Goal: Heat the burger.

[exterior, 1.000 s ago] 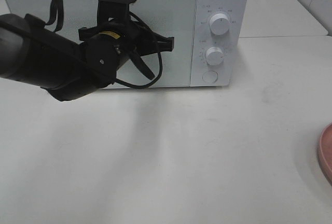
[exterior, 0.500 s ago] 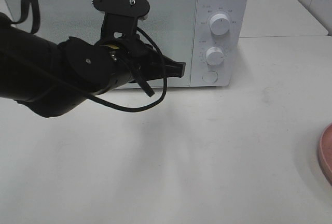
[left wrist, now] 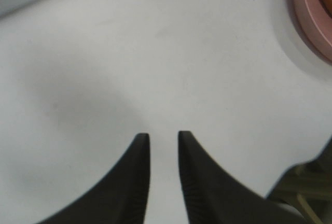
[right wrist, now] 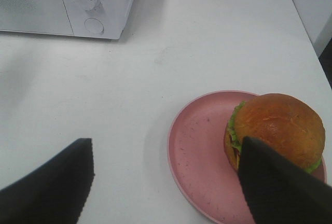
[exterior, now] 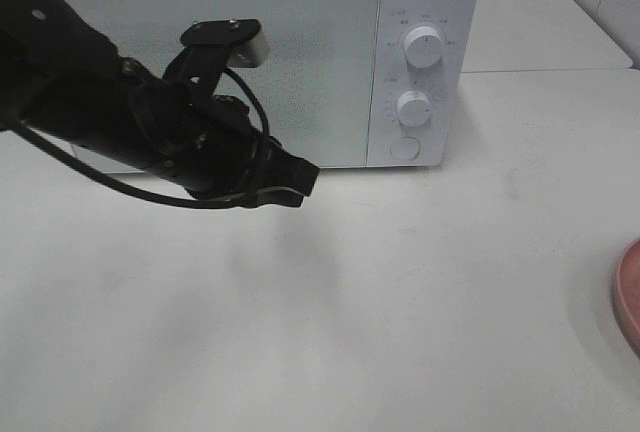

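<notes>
The burger [right wrist: 275,128], with a golden-brown bun and a green lettuce frill, sits on a pink plate [right wrist: 199,154] in the right wrist view. My right gripper [right wrist: 166,143] is open and empty, its fingers wide apart just short of the plate. It is out of the exterior view, where only the plate's edge [exterior: 628,297] shows at the far right. The white microwave [exterior: 330,52] stands at the back with its door closed. My left gripper [exterior: 293,180] hangs low over the table in front of the door. In the left wrist view [left wrist: 162,138] its fingers are nearly together with nothing between them.
The microwave has two knobs [exterior: 424,47] and a round button [exterior: 404,148] on its right panel. The left arm's black body [exterior: 110,102] covers the door's left part. A table seam runs behind the microwave at the right.
My left arm has swung down and away from the microwave door; its gripper went from pointing at the door's right edge to low over the table in front of it.
</notes>
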